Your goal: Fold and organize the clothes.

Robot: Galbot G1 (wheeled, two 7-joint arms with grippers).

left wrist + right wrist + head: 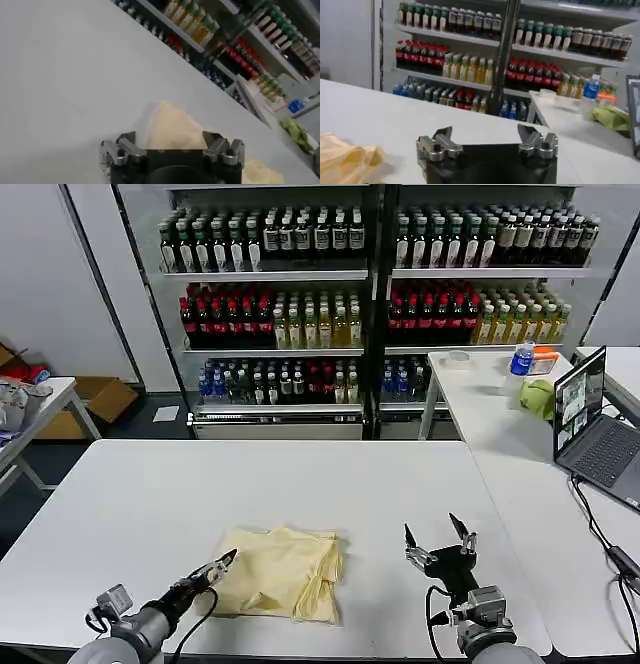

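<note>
folded cream t-shirt [283,571] on table [150,504], no legible writing.

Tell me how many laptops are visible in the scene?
1. The open laptop sits on the side table at the robot's right, behind the right end effector; more may be hidden beyond the frame.

No text, brand or number can be read anywhere. The labels on the bottles [300,324] filling the shelves [270,276] are too small to make out, and the laptop [592,429] screen at the side desk's right edge shows nothing legible.
</note>
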